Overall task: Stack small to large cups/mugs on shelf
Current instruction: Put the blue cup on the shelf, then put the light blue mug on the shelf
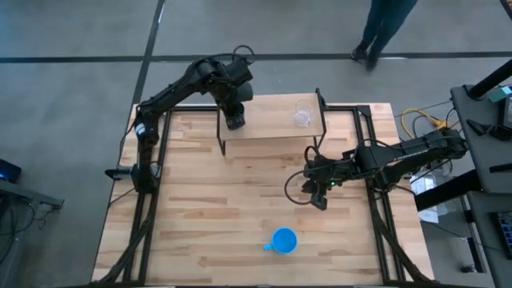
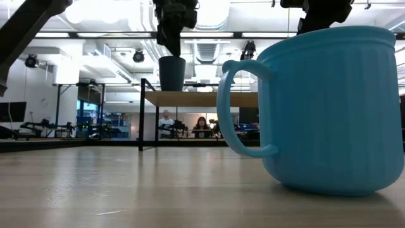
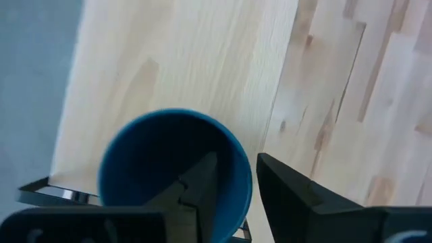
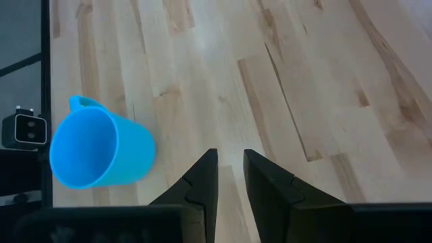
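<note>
The dark navy cup [image 3: 148,155] stands upright on the left part of the light-wood shelf [image 1: 268,126], and the low view shows its base on the board [image 2: 171,73]. My left gripper [image 3: 236,158] is right above it, open. One finger is inside the cup and the other outside its rim. The clear glass [image 1: 302,116] stands on the shelf's right part. The bright blue mug [image 1: 282,240] stands upright on the table near the near edge, close to the low camera [image 2: 329,107]. My right gripper [image 4: 229,154] hovers over the table between shelf and mug, fingers nearly together, holding nothing. My left gripper comes at the navy cup from above, pointing down, its fingers on either side of the rim [image 3: 247,177]. The rim lies close to the outer finger [image 3: 283,185] and apart from the inner one. I cannot tell whether it touches the cup.
Bare tabletop [image 1: 240,200] lies between the shelf and the mug. The shelf stands on thin black legs [image 2: 142,114]. Black frame rails run along the table's sides [image 1: 376,200]. A person walks beyond the far edge [image 1: 384,28], and cables lie off to the right [image 1: 420,120].
</note>
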Action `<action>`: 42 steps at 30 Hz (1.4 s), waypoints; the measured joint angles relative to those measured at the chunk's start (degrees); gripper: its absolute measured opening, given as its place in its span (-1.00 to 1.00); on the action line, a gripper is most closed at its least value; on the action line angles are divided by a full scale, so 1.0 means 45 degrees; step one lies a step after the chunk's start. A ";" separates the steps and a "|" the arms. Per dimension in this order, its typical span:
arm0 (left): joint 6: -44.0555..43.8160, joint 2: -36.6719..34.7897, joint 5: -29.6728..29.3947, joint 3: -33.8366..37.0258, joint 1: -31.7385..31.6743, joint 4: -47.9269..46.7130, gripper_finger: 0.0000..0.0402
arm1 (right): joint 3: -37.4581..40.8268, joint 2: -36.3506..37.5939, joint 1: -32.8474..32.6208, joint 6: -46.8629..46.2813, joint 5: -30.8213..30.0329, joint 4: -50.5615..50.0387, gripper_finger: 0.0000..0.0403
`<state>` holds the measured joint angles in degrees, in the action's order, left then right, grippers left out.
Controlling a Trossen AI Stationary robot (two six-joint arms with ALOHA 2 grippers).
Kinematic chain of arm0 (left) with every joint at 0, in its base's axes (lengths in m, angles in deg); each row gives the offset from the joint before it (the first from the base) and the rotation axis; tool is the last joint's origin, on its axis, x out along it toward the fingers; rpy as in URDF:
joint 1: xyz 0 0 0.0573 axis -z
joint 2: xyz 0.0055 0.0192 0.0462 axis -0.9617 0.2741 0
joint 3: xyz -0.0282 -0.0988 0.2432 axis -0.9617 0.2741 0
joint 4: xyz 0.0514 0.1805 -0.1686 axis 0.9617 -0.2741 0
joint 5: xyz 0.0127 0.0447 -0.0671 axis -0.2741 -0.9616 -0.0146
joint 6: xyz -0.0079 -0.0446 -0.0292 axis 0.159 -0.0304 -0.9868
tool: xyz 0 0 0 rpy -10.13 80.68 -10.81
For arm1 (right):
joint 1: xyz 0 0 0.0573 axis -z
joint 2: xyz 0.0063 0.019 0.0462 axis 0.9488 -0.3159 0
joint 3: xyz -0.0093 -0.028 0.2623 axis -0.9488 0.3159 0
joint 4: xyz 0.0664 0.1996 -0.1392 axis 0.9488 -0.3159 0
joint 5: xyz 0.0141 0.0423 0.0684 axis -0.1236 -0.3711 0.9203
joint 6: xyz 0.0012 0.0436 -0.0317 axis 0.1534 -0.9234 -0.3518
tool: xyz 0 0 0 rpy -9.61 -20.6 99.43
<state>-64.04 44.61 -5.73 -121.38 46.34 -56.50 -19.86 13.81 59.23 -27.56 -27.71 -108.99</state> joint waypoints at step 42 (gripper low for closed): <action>-0.2633 -0.3982 0.0078 -0.0419 0.1552 -0.0046 -0.53 | -0.2932 -0.0005 -0.0515 0.0323 0.0092 0.0070 -0.66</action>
<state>-75.89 26.69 -5.38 -123.26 53.32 -56.71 -33.06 13.79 56.91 -26.10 -27.29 -108.68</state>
